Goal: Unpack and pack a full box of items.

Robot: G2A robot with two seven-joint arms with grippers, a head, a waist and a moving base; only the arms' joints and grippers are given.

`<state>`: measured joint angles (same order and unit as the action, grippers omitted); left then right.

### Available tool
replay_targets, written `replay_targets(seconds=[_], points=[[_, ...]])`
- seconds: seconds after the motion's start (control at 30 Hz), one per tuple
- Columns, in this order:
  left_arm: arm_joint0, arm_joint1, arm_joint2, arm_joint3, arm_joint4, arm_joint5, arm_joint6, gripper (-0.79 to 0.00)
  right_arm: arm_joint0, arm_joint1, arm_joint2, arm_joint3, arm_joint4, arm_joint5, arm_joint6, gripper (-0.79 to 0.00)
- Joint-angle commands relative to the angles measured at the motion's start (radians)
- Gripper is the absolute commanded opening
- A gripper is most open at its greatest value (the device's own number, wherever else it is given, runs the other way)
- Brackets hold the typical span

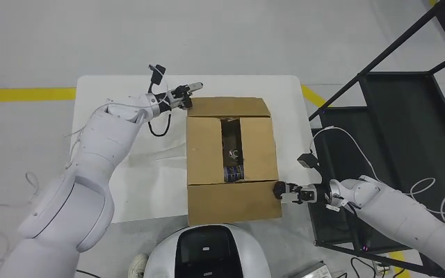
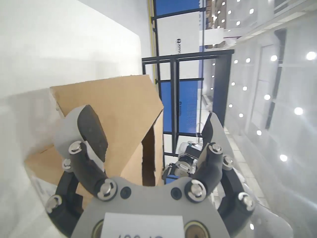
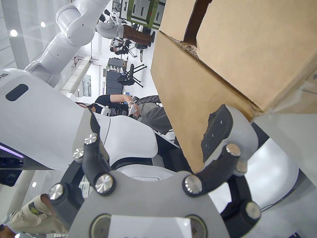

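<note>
Cardboard box (image 1: pixel 208 149) sits mid-surface (image 1: pixel 111 97), its flaps parted over dark items (image 1: pixel 233 158). The left gripper (image 1: pixel 193 87) hovers wide open at the box's far left corner. The right gripper (image 1: pixel 280 190), also wide, straddles the box's near right flap corner, perhaps touching it.

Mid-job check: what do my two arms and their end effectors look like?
The left arm and right arm are smooth white shells with loose cables near the wrists. The left end effector and right end effector match: grey base, black linkages with silver screws, pale fingers with dark pads.
</note>
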<state>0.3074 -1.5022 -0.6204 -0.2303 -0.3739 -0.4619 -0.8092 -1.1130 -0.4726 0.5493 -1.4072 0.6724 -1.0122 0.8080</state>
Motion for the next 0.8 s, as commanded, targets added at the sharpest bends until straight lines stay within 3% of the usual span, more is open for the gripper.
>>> replay_targets(seconds=[0.0, 0.37, 0.6, 0.77], points=[[-0.005, -0.003, 0.014, 0.007, 0.054, 0.012, 0.007, 0.000, 0.002, 0.000, -0.003, 0.004, -0.001, 0.001, 0.001, 0.000], [-0.040, 0.002, 0.045, 0.041, 0.214, -0.028, 0.023, 0.000, 0.023, -0.012, -0.018, 0.008, -0.008, 0.025, 0.025, 0.000], [-0.082, 0.039, 0.002, 0.074, 0.199, -0.151, 0.058, 0.000, 0.019, -0.011, -0.021, -0.035, -0.029, 0.037, 0.037, 0.000], [-0.086, 0.076, -0.045, 0.082, 0.140, -0.244, -0.013, 0.000, -0.007, 0.008, -0.010, -0.093, -0.042, 0.037, 0.037, 0.000]])
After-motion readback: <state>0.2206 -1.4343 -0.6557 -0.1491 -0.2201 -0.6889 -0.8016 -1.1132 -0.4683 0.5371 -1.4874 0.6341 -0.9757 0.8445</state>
